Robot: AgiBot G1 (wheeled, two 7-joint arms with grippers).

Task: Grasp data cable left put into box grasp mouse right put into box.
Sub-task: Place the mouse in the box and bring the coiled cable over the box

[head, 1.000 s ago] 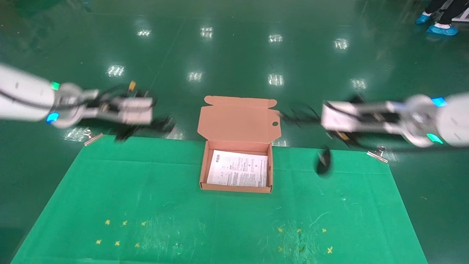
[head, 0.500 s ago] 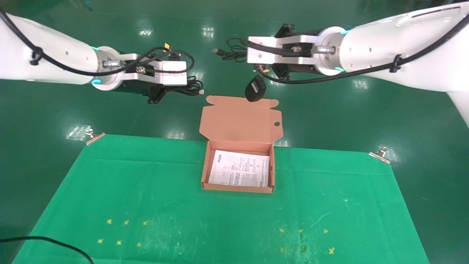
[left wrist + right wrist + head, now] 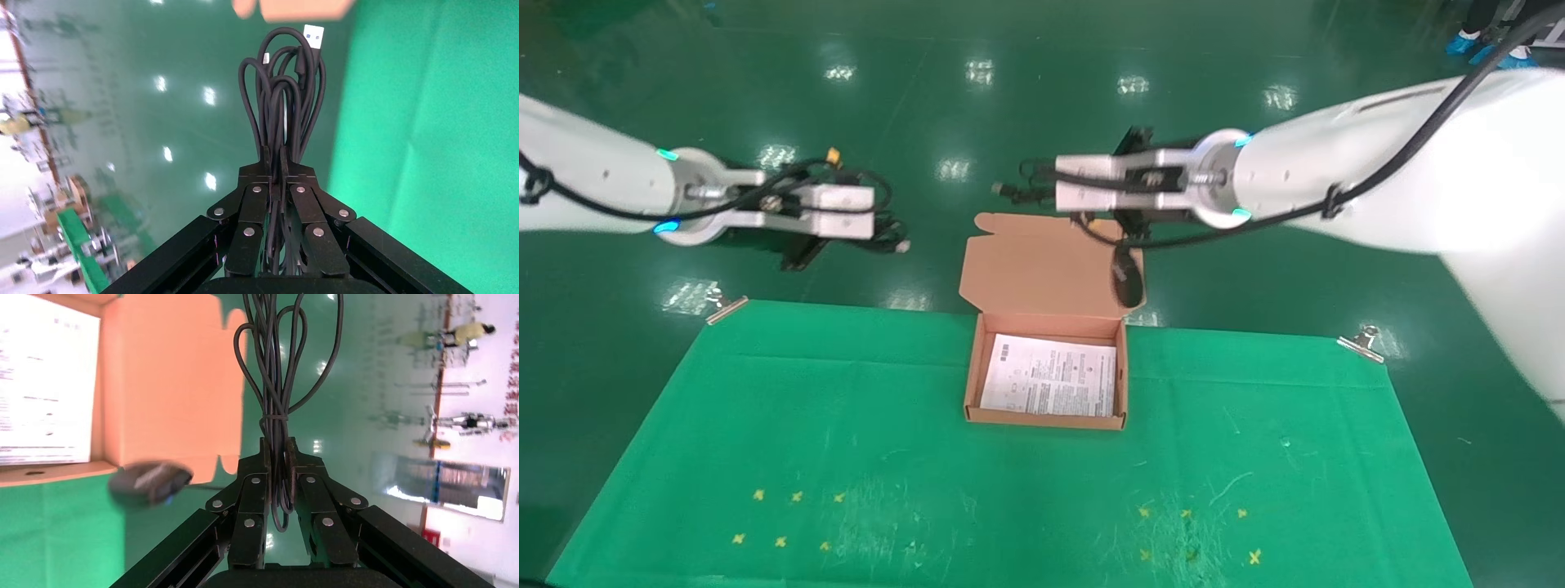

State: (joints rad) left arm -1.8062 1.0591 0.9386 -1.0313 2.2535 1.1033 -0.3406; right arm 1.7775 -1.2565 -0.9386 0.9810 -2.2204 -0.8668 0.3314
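Note:
The open orange-brown box (image 3: 1125,384) sits at the mat's far middle with a printed sheet inside and its lid (image 3: 1042,265) laid back. My left gripper (image 3: 885,233) hovers left of the lid, off the mat. It is shut on the data cable (image 3: 284,92), whose silvery plug (image 3: 313,35) points toward the box (image 3: 294,7). My right gripper (image 3: 1042,189) hangs above the lid's far edge, shut on the mouse's coiled cord (image 3: 275,367). The black mouse (image 3: 1126,278) dangles below it over the lid's right side, as the right wrist view also shows the mouse (image 3: 150,482).
A green mat (image 3: 846,425) covers the table, held by metal clips at its far corners (image 3: 723,305) (image 3: 1362,340). Shiny green floor lies beyond. A person's blue shoe covers (image 3: 1467,41) show at the far right.
Both arms have risen. The left gripper moved left with the cable. The mouse swung from above the lid's far edge to the lid's right side.

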